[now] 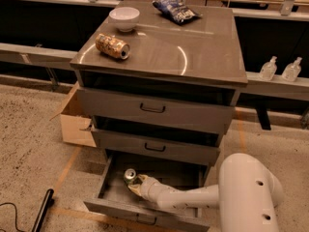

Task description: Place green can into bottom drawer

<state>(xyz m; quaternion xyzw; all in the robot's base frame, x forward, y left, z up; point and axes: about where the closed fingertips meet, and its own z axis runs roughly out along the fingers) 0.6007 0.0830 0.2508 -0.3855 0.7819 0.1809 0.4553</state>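
The bottom drawer point(113, 208) of the grey cabinet stands pulled open. The green can point(129, 175) stands upright inside it, toward the back left, its silver top showing. My gripper point(134, 182) reaches into the drawer from the right on a white arm and sits right at the can, its tan fingers around the can's near side. The can's body is mostly hidden by the gripper.
On the cabinet top point(203, 47) lie a gold-tan can point(112, 46) on its side, a white bowl point(124, 18) and a blue snack bag point(176, 10). A cardboard box point(75, 122) sits left of the cabinet. Two clear bottles point(280, 69) stand on the right ledge. A black pole point(42, 210) lies on the floor.
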